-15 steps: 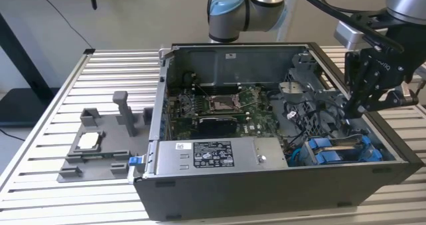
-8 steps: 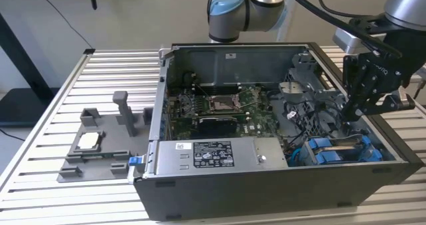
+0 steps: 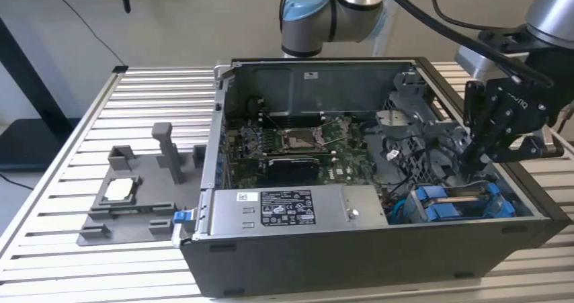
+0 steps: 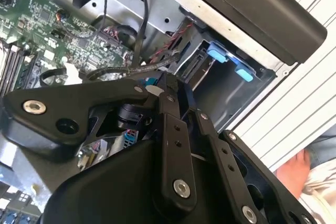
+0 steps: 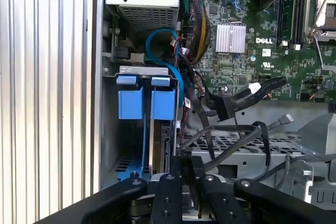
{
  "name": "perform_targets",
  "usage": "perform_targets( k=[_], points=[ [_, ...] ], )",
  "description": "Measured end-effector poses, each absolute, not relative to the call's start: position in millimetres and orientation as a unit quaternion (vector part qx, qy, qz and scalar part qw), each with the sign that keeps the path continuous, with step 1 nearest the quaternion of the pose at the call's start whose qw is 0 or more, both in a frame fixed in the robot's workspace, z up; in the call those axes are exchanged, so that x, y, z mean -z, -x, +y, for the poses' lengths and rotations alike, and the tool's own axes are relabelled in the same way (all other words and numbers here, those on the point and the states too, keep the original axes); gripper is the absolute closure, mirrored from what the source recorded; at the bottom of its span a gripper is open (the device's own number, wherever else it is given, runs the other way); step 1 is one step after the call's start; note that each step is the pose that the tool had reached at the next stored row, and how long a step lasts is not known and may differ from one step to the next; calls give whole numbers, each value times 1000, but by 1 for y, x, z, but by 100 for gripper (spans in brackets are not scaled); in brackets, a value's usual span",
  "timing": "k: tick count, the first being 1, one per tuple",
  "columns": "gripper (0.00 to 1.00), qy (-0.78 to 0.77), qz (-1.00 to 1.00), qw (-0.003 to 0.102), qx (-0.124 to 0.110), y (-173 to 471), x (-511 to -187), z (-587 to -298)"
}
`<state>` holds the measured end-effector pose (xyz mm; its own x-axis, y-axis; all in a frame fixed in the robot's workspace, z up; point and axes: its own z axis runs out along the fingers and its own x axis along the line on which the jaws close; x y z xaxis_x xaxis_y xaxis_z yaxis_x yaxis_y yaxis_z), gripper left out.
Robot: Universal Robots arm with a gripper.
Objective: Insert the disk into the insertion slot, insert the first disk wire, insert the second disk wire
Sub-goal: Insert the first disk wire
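Gripper [image 5: 186, 162] beside insertion slot [image 5: 122, 162]; hand [image 4: 294, 174] nearby

**A:** What sort of place is this?

**B:** A robot lab, or a test bench in a workshop. A computer case [image 3: 359, 263] lies on its side with its side panel off, so the circuit board [image 3: 296, 142] inside is bare.

**A:** Couldn't it be an office?

**B:** The case rests on a slatted metal table [image 3: 90, 276], not a desk. A robot arm [image 3: 314, 14] stands just behind the case. Beside the case, on the exterior view's left, a grey plastic holder [image 3: 134, 215] shaped to carry loose parts sits on the table. Behind the case is a plain pale wall [image 3: 179, 21].
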<state>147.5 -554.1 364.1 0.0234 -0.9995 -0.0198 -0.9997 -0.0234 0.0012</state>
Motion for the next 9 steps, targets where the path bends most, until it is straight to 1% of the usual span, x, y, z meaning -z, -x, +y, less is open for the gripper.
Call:
perform_targets(
  k=[5,9],
  points=[
    [81,715,699,6,-8,-150,-362,-564],
    [81,715,699,6,-8,-151,-361,-566]
  ],
)
